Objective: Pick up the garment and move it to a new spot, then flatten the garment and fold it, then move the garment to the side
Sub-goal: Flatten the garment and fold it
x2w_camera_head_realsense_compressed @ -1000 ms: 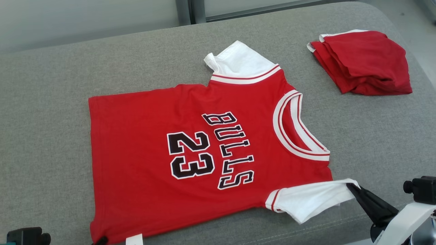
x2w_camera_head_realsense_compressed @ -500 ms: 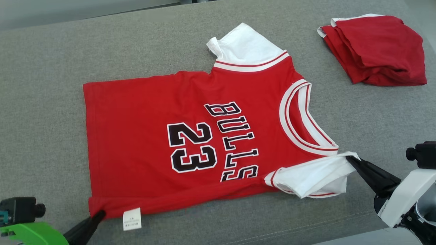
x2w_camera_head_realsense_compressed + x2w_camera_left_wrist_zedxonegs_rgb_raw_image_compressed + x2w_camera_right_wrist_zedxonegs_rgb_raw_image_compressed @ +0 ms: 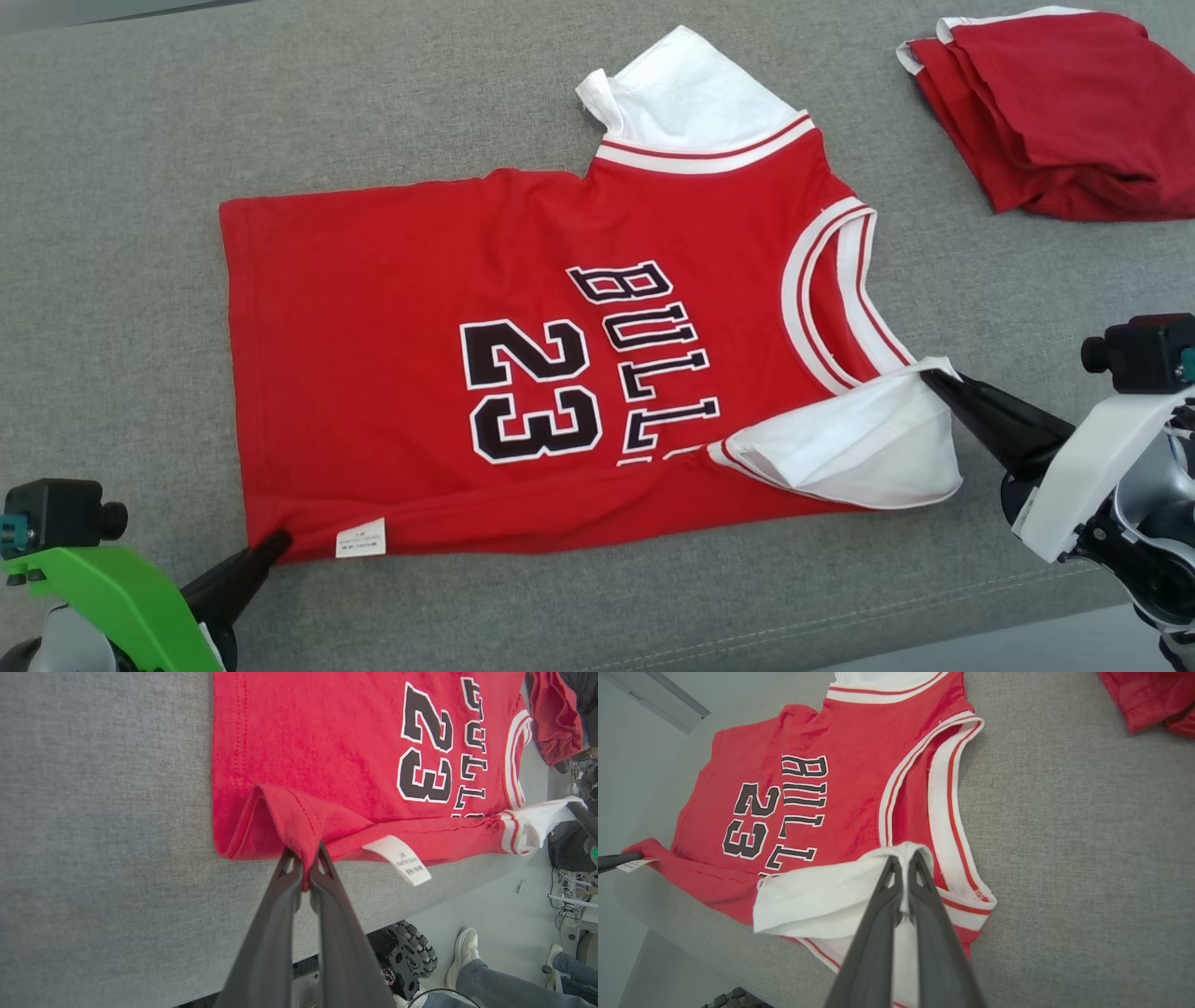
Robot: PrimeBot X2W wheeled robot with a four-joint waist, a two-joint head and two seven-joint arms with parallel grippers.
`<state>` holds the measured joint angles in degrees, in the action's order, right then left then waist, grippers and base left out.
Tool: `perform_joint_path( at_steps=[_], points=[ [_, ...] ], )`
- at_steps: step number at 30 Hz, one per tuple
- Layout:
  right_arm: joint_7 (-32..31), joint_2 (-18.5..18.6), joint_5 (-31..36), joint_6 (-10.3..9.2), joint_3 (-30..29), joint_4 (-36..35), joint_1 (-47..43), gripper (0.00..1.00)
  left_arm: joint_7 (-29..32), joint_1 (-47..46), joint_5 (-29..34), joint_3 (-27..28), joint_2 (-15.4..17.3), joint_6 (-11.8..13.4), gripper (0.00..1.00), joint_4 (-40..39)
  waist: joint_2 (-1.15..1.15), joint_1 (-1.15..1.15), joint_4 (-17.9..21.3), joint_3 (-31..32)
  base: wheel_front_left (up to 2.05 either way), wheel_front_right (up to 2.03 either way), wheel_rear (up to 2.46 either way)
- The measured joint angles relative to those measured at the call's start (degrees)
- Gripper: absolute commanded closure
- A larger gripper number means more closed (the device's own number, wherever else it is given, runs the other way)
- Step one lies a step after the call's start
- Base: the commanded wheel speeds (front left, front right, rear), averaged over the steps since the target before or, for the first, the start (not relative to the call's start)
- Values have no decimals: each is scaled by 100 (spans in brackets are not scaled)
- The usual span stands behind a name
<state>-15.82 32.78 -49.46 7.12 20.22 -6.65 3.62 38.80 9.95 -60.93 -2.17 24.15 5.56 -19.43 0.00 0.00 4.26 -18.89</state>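
- Shirt (image 3: 373, 327) in red, with "BULLS 23" on it, lies spread out in the middle of the grey table (image 3: 121, 280), front side up.
- Its bottom hem points to the robot's left and its neck hole to the right.
- The left gripper (image 3: 278, 539) is pinched tight on the near bottom corner of the shirt, just beside the white label (image 3: 361, 539).
- The right gripper (image 3: 926, 375) is pinched tight on the near white sleeve (image 3: 859, 457), which is lifted and bent over toward the neck.
- The near edge of the shirt is rolled up a bit.
- Another red cloth (image 3: 1055, 112) sits folded, well apart, at the far right.
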Motion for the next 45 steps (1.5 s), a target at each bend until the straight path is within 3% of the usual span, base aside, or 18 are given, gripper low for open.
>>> perform_joint_path(
  at_steps=[28, 31, 32, 33, 34, 35, 36, 37, 38, 45],
  points=[
    [-341, -222, 0, 0, 289, 601, 923, 100, 300, -928, 175, -175, -132, 110, 100, 772, 0, 0, -93, -260, 0, 0, 0],
    [-339, -233, 1, 0, 297, 700, 982, 100, 300, -1035, 225, -172, -151, 111, 92, 818, 0, 0, -98, -270, 0, 0, 0],
    [-338, -237, 1, 0, 298, 726, 1012, 100, 299, -1065, 230, -171, -159, 111, 82, 838, 0, 0, -98, -271, 0, 0, 0],
    [-336, -247, 4, 0, 299, 748, 1038, 98, 299, -1089, 231, -171, -167, 111, 73, 867, 0, 0, -98, -271, 0, 0, 0],
    [-315, -258, 14, 0, 298, 775, 1058, 85, 299, -1096, 233, -167, -176, 111, 62, 888, 0, 0, -96, -270, 0, 0, 0],
    [-275, -278, 21, 0, 287, 805, 1087, 58, 287, -1100, 258, -157, -183, 113, 52, 909, 0, 0, -91, -271, 0, 0, 0],
    [-229, -297, 55, 0, 276, 829, 1128, 18, 268, -1109, 313, -157, -185, 126, 22, 937, 0, 0, -88, -272, 0, 0, 0],
    [-188, -304, 100, 0, 267, 850, 1159, 0, 260, -1117, 385, -154, -186, 127, 12, 960, 0, 0, -88, -272, 0, 0, 0],
    [-163, -318, 121, 0, 246, 882, 1193, 0, 218, -1125, 435, -137, -194, 127, 0, 975, 0, 0, -87, -271, 0, 0, 0],
    [-33, -389, 165, 0, 245, 1080, 1255, 0, 43, -1363, 498, -40, -288, 136, 0, 1004, 0, 0, -90, -243, 0, 0, 0]
  ],
)
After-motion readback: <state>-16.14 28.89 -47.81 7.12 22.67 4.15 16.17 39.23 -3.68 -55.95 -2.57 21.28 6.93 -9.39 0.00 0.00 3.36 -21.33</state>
